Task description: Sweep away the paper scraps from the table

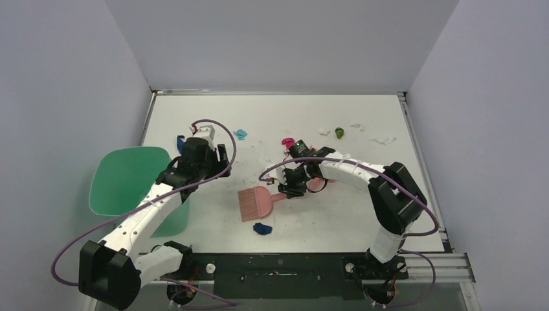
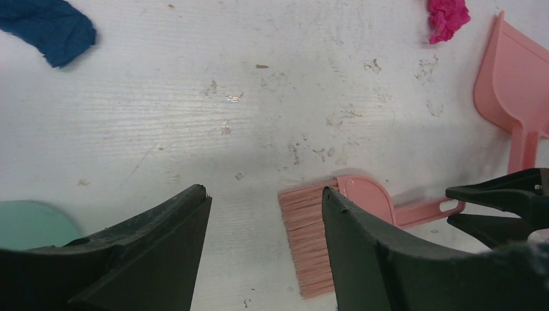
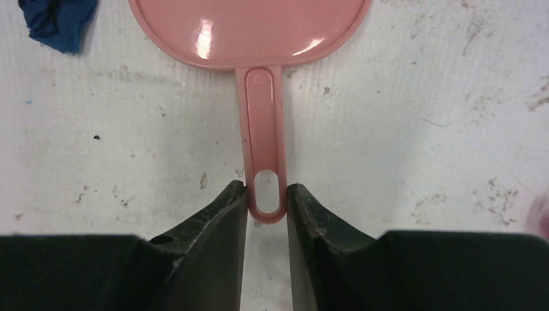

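Several paper scraps lie on the white table (image 1: 213,220): a dark blue one (image 1: 262,228) near the front, another dark blue (image 1: 180,141), teal (image 1: 241,134), magenta (image 1: 288,142), green (image 1: 339,132) and white ones (image 1: 382,138) at the back. My right gripper (image 1: 290,188) is shut on the handle end of the pink hand brush (image 1: 255,203); the right wrist view shows the fingers pinching the handle loop (image 3: 267,194). My left gripper (image 1: 217,159) is open and empty over bare table left of the brush bristles (image 2: 307,243).
The pink dustpan (image 2: 511,84) lies under my right arm, with the magenta scrap (image 2: 447,18) beside it. A mint-green bin (image 1: 129,184) stands on the table at its left edge. Walls enclose the back and both sides.
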Robot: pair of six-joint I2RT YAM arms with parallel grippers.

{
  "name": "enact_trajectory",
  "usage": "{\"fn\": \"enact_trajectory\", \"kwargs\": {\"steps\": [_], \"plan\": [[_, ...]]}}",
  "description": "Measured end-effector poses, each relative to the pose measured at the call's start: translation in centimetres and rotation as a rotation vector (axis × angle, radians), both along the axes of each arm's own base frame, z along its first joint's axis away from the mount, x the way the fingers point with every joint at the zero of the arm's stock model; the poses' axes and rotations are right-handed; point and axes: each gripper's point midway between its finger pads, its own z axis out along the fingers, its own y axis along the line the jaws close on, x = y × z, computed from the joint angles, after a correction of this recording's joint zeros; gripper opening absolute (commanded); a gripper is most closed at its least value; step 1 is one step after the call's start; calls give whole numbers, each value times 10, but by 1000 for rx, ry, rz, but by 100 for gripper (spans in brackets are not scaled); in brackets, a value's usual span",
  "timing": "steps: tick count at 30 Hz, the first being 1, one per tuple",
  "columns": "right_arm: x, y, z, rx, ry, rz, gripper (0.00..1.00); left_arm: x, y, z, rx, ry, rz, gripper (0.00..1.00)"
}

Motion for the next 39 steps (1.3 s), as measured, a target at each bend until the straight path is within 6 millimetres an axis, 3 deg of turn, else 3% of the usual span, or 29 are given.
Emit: {"fn": "enact_trajectory", "kwargs": {"steps": [6,14,20,24,28,32,35,39], "plan": [[5,-14,27,63,-21,-57,5,0,-26,-3,-87,24,-104,63],[-4,-26,53,111,-80,-75,5,-3,-80,-13,-304,113,-293,63],[-8,-28,60,131,-71,-100,5,-9,-94,-12,-347,132,-342,63],[-7,-36,59,166,16,-176,5,-24,-102,1,-281,49,-387,62],[-7,-43,49,179,138,-255,5,-56,-118,23,-168,-98,-475,59],[-12,-42,41,178,258,-304,5,-75,-127,31,-68,-193,-529,54],[-11,-38,43,192,315,-327,5,-79,-129,24,23,-216,-557,51],[-8,-33,50,215,375,-355,5,-90,-136,-6,210,-164,-675,51]]}}
